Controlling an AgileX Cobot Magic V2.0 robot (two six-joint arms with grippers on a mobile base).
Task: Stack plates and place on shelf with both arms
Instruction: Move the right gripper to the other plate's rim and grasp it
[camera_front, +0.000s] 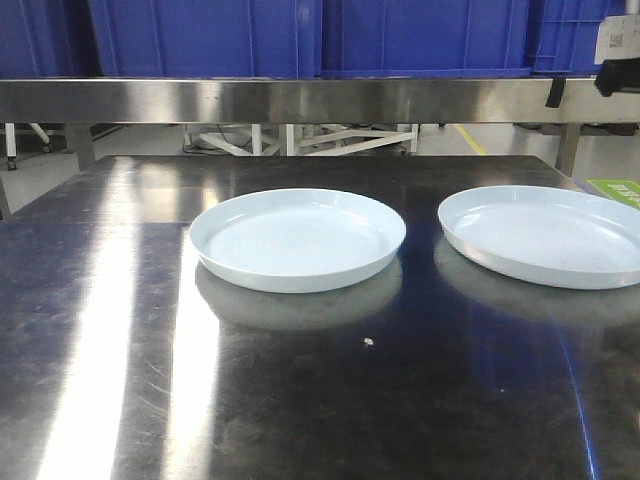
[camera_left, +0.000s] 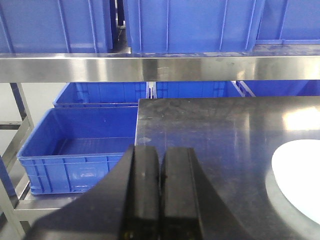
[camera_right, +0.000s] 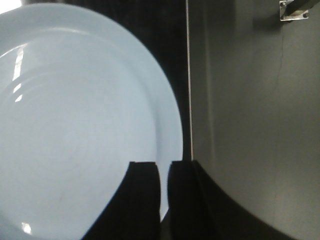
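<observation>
- Front view: two round, shallow, pale bluish-white glossy plates lie flat and apart on the dark, scratched, reflective steel tabletop (camera_front: 100, 300), not stacked. These are the centre plate (camera_front: 298, 240) and the right-hand plate (camera_front: 545, 235), which the frame's edge cuts.
- Behind them runs the brushed stainless-steel shelf rail (camera_front: 300, 100), with big blue plastic crates (camera_front: 200, 35) standing above it. No plate is on the shelf.
- A small pale speck (camera_front: 368, 343) lies on the table in front of the centre plate.
- Left wrist view: my left pincer (camera_left: 159, 200) is clenched, its black fingers pressed flat together with nothing between them. It sits over the tabletop's left part, facing the shelf rail (camera_left: 160, 67).
- One pale plate (camera_left: 300, 185) shows at the frame's right edge, apart from my fingers. A low blue crate (camera_left: 80, 150) sits beyond the table's left edge.
- Right wrist view: my right pincer (camera_right: 164, 195) looks down over the rim of a pale plate (camera_right: 75, 125) near the table's edge. Its fingers are parted by a narrow slit and grip nothing. I cannot tell whether they touch the plate.
</observation>
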